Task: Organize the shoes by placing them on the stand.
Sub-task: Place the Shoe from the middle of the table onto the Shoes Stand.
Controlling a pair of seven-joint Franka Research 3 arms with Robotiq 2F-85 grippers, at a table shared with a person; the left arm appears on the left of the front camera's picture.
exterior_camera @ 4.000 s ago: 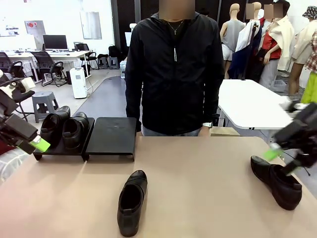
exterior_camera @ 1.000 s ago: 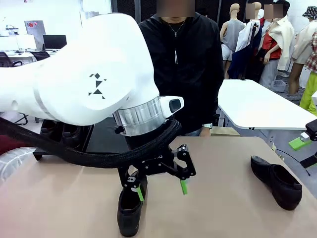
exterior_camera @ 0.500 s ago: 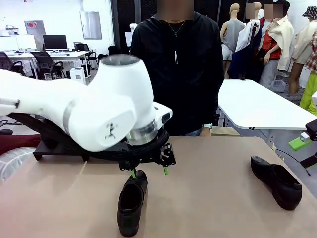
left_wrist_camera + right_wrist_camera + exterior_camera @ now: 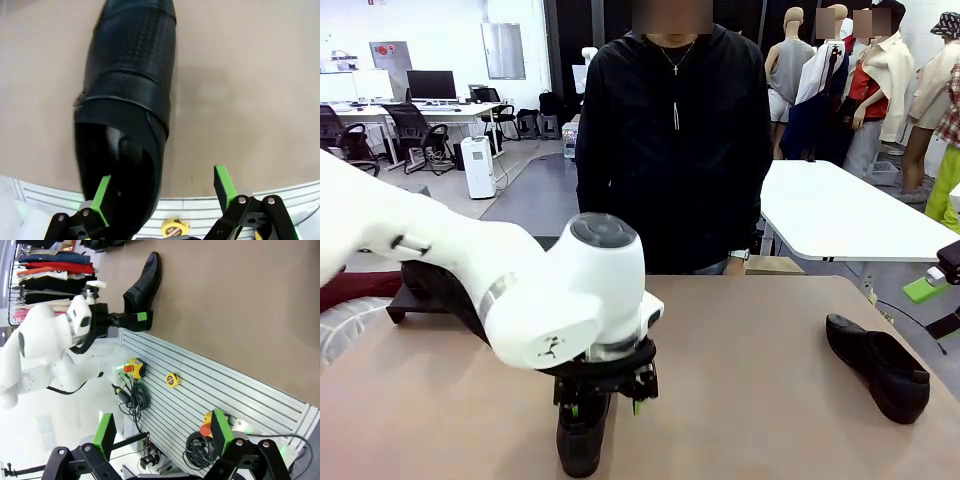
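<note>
Tan desk [image 4: 790,400]: left tool [image 4: 162,176] has sunk lower; its wrist view shows it released, astride the shoe [image 4: 127,95] side. Right tool [image 4: 161,417] released.

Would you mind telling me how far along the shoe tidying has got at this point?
Done: cannot tell, as the left arm hides most of the stand. In hand: the open left gripper straddles one side of the near shoe at its heel, not yet closed. Left: moving that shoe to the stand, then the right-hand shoe on the table, with the open right gripper well away from it.
</note>
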